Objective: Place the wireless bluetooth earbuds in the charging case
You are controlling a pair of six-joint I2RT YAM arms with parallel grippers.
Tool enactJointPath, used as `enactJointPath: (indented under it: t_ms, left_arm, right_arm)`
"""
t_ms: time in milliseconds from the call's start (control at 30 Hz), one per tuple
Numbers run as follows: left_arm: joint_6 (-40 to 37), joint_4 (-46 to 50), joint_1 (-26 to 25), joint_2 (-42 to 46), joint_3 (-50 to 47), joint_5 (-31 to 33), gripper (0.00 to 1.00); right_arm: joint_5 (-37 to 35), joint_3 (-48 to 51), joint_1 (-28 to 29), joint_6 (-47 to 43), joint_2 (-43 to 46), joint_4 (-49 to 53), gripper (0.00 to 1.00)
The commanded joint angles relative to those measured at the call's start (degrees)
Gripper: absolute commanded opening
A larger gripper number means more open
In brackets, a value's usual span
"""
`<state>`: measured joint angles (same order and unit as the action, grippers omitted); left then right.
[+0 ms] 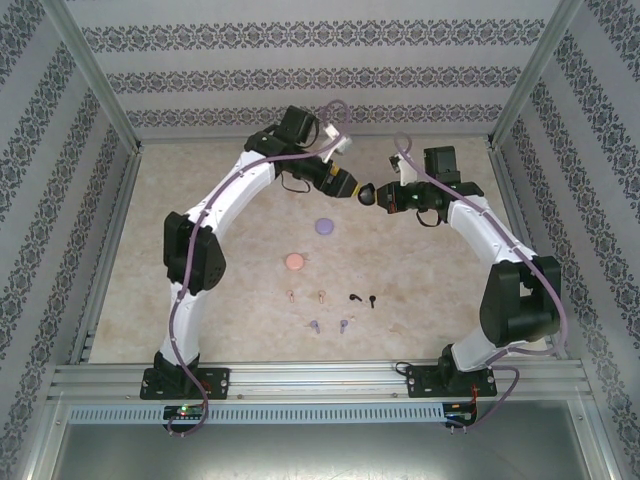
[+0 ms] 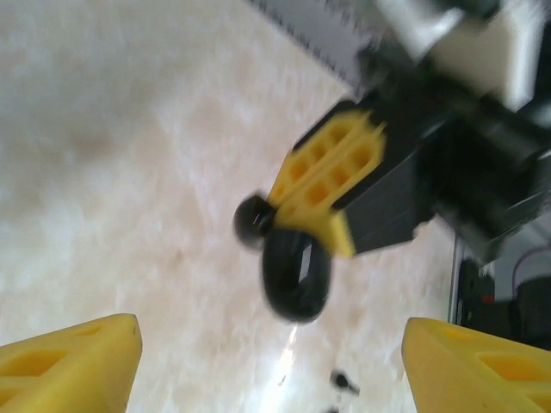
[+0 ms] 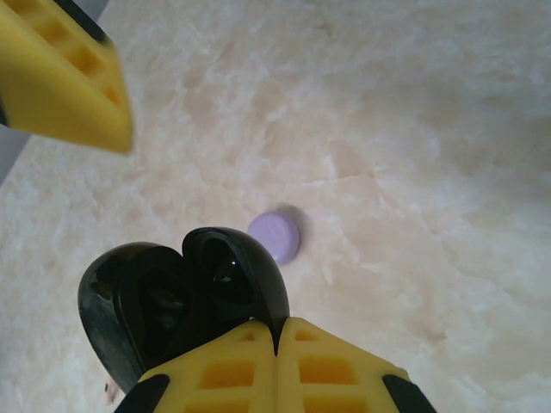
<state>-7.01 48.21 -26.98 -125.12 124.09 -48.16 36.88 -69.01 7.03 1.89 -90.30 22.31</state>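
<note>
While the right gripper point(image 3: 277, 334) pinches the open black case point(image 3: 172, 301), left gripper point(image 2: 274, 366) spread, all six earbuds point(image 1: 321, 297) lie uninserted toward six o'clock.

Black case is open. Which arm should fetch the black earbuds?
Right. The left gripper is open and empty, about to take the black case from the right gripper. The black earbuds lie free on the table.

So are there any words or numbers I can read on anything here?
None: no readable text anywhere.
The black case, purple case, pink case and earbuds look plain.
The walls carry only a flowery pattern, no letters.
</note>
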Motion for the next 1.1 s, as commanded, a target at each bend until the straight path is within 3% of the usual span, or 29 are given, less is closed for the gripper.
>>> enactJointPath:
  t_ms: [0, 933, 1067]
  left_arm:
    - [-6.9, 9.9, -0.2, -1.2, 1.1, -0.7, 0.74]
    - [-5.5, 6.1, -1.6, -4.4, -0.1, -9.3, 0.6]
    - [-4.8, 5.1, -1.7, -4.8, 0.2, -10.2, 0.53]
  right_arm:
    - [1.0, -1.4, 0.7, -4.6, -0.3, 4.0, 0.0]
    - [0.8, -3.7, 5.3, -3.0, -2.1, 3.0, 0.0]
    - [1.0, -3.7, 5.3, -2.8, -2.1, 2.7, 0.0]
